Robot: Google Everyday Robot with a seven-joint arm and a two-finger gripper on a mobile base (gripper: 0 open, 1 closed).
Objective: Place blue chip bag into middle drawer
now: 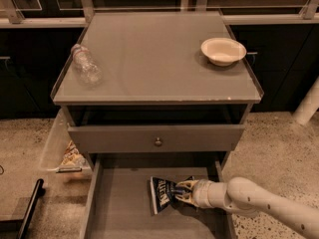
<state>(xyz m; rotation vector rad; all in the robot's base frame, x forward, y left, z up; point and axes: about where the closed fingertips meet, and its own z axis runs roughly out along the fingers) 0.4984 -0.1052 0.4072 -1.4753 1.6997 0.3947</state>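
**Inside the middle drawer: pincer on the blue chip bag**

Writing: the blue chip bag (161,195) carries white lettering running across its width near the left end. The letters cannot be read.

Bag vs pincer: the pincer (180,190) sits low in the middle drawer (119,208), reaching in from the right on a white arm (259,203). Its pale fingers (185,185) are opening around the bag's right edge, one above and one below a blue fold. The rest of the bag extends left of the pincer, slightly tilted, down at the grey drawer floor. Cannot tell if it rests fully flat.

Edges and room:
- The right drawer wall runs just right of the pincer, beside the wrist.
- Grey floor stretches left of the bag out to the left wall, and also toward the drawer's near end.
- Above and beyond the pincer is the upper drawer (199,138), its front panel with a round knob (158,142) partly pulled out over the rear of the middle drawer.
- Higher still is the worktop (149,78). A clear plastic bottle (85,66) lies on its side far up-left of the pincer. A white bowl (223,50) sits up and to the right, near the worktop's right edge.
- Left of the pincer, outside the cabinet, a clear side bin (52,151) holds a snack packet (72,157).
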